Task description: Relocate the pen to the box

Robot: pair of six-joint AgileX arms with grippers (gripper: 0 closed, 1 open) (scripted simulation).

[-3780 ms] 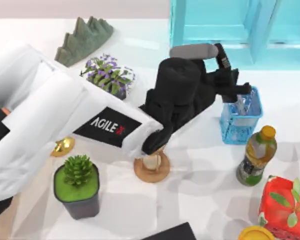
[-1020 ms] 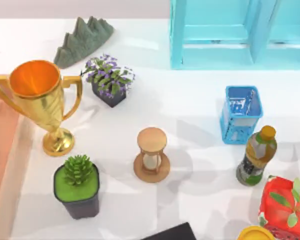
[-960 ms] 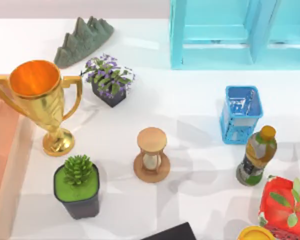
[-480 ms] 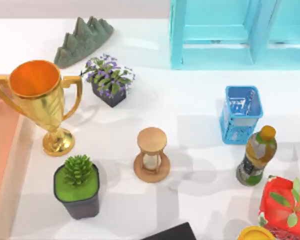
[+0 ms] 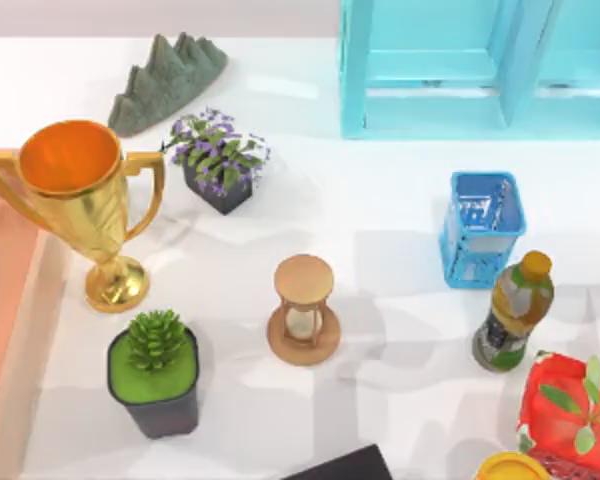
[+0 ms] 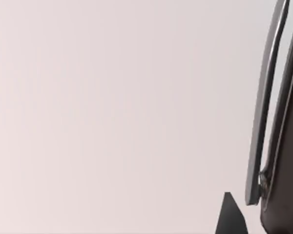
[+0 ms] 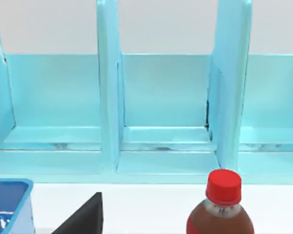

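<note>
- Turquoise shelf unit [image 5: 430,70]: along the far edge of the table. The right wrist cam faces its open bays, and they look bare to me. I'd say the right arm is parked facing it. Right claw state: can't tell.
- Box [image 5: 28,350]: at the table's left edge, salmon inside w/ a pale rim. The strip of its floor I can see is bare, but I judge the drop-off is done.
- Trophy [image 5: 75,190]: upright just beside the box rim. Its cup is open and nothing's in it.
- Blue mesh basket [image 5: 470,260]: on the right side of the table, near the green bottle [image 5: 515,310]. There are pale streaks inside; can't tell if that's contents or mesh.
- Pen: can't place it.
- Left wrist cam: a blank pale surface w/ a dark curved part [image 6: 288,161] at the edge, prob. the arm's own hardware. Left claw: can't tell if it's clenched, released or carrying anything.
</note>
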